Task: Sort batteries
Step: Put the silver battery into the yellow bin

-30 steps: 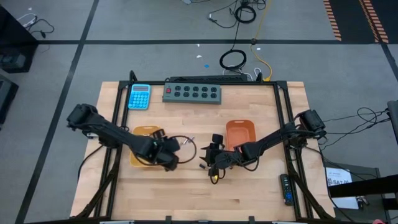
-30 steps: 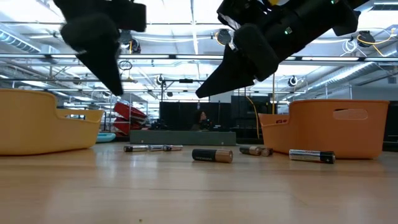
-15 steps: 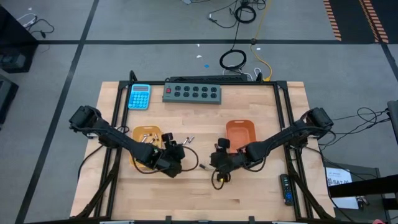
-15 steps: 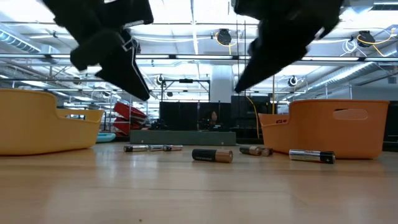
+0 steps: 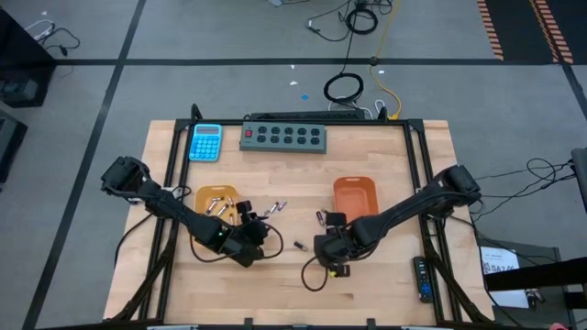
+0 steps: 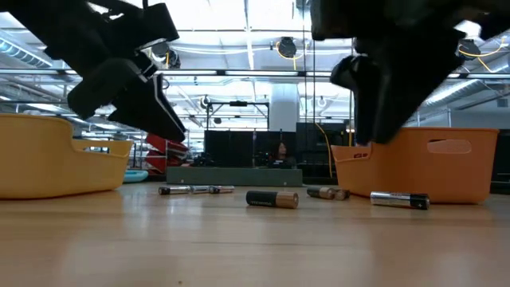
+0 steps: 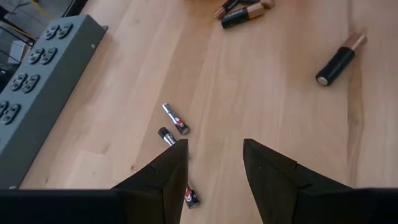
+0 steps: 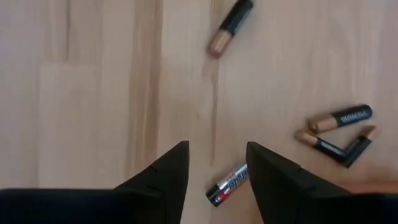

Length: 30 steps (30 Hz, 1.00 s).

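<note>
Loose batteries lie on their sides on the wooden table between two trays: small silvery ones (image 7: 176,118), a black-and-copper one (image 7: 339,59), a silver one (image 8: 229,185) and a cluster of three dark ones (image 8: 342,118). The low view shows them in a row (image 6: 271,199). The yellow tray (image 5: 204,194) holds a few batteries. The orange tray (image 5: 356,197) stands at right. My left gripper (image 7: 214,143) is open and empty above the table by the yellow tray (image 5: 249,231). My right gripper (image 8: 217,146) is open and empty above the table centre (image 5: 319,242).
A grey power strip (image 5: 284,137) and a blue calculator (image 5: 206,142) lie along the far edge. A dark cable on my right arm loops in the air near the gripper (image 5: 316,275). Bare wood stretches along the near edge.
Both grippers have moved toward the table's near edge, and both loom larger in the low view. My left arm has cleared the yellow tray, so the batteries in it now show. The batteries on the table have stayed where they were.
</note>
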Each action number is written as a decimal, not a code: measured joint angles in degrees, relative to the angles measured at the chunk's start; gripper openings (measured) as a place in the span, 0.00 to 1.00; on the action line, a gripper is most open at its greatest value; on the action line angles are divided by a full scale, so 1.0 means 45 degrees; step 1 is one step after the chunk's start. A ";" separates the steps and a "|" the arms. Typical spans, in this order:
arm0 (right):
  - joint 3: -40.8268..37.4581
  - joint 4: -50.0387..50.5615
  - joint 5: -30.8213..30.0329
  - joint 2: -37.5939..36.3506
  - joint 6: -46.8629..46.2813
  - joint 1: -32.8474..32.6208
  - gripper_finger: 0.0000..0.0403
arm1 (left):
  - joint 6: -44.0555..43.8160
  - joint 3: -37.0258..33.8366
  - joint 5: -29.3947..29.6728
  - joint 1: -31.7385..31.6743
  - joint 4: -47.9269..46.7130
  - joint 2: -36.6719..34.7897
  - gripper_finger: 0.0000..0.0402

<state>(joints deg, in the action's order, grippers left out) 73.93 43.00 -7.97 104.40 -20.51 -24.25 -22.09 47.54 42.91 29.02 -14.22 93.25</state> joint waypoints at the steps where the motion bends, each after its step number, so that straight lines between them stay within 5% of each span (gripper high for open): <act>1: 0.0005 0.0027 0.0393 0.0151 0.0270 0.0005 0.40 | 0.0003 -0.0042 -0.0002 0.0009 0.0082 0.0000 0.41; 10: 0.1789 0.3702 0.1713 0.2162 0.2998 0.0087 0.55 | 0.0097 -0.0042 -0.0101 -0.0204 0.0133 0.0000 0.41; 18: 0.3274 0.4779 -0.0486 0.3455 0.6819 -0.0149 0.60 | 0.0089 -0.0037 -0.0398 -0.0611 0.0107 0.0000 0.41; 30: 0.3269 0.5032 -0.0877 0.4134 0.9467 -0.0135 0.60 | -0.0654 -0.0037 -0.0834 -0.0599 0.0090 0.0000 0.41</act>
<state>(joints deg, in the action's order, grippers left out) 88.64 65.65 -11.92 123.00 22.09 -24.86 -25.04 47.37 39.15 26.33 -13.81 93.25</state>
